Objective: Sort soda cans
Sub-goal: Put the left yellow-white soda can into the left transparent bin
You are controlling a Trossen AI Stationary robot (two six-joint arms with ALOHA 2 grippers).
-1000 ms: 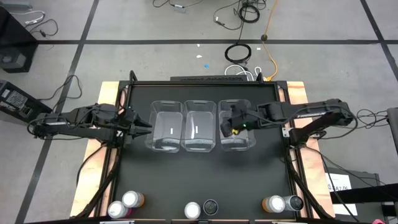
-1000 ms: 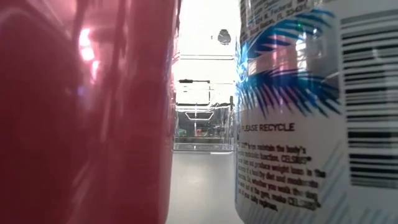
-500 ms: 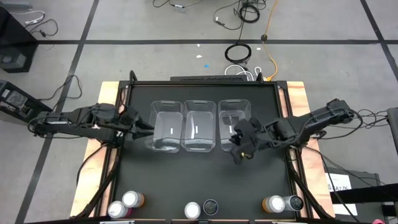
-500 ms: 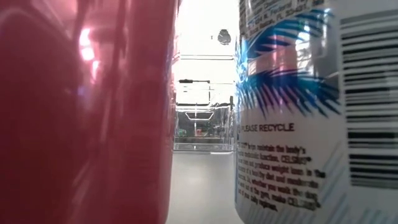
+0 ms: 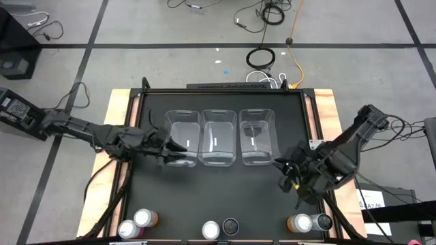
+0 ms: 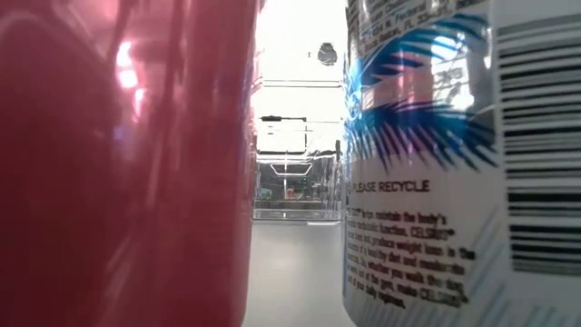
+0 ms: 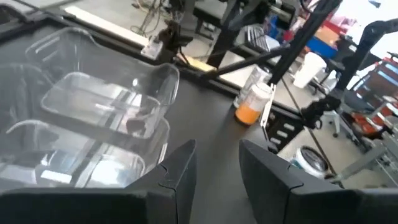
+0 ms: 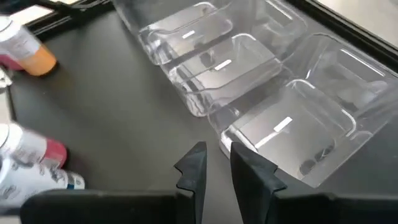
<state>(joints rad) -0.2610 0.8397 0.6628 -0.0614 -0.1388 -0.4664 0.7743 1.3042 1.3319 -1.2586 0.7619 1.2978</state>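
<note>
**Right arm swings off the bins toward the near-right cans**

Since a second ago your right gripper [image 5: 294, 178] has left the rightmost bin and travelled toward the near right of the black table [image 5: 225, 194], with nothing carried. Its fingers [image 8: 198, 167] stand slightly apart with only bare mat showing between them. Your left gripper [image 5: 165, 151] has moved in high above the near left corner of the leftmost of the three clear rectangular plastic bins [image 5: 220, 137], its fingers [image 7: 180, 171] likewise parted around nothing.

All six silver-topped soda cans stand along the near edge: an orange-bodied can [image 5: 145, 218] beside a pink one [image 5: 127, 229] at the left, a white-topped can [image 5: 210, 230] with a dark one [image 5: 231, 225] in the middle, and an orange can [image 5: 300, 222] touching a dark can [image 5: 322, 222] at the right. No can lies in any bin, so sorting has not begun; a few small dark specks sit on the bin floors.

Watch these, in my judgement:

- The right-hand pair stand touching. Close on one with the fingers spread too wide and you may clip its neighbour and tip it.
- Those cans sit right at the table's edge, so a sideways nudge could roll one off.
- Your left gripper is well above the light bins, but coming down onto a wall could shove the row out of line.
</note>
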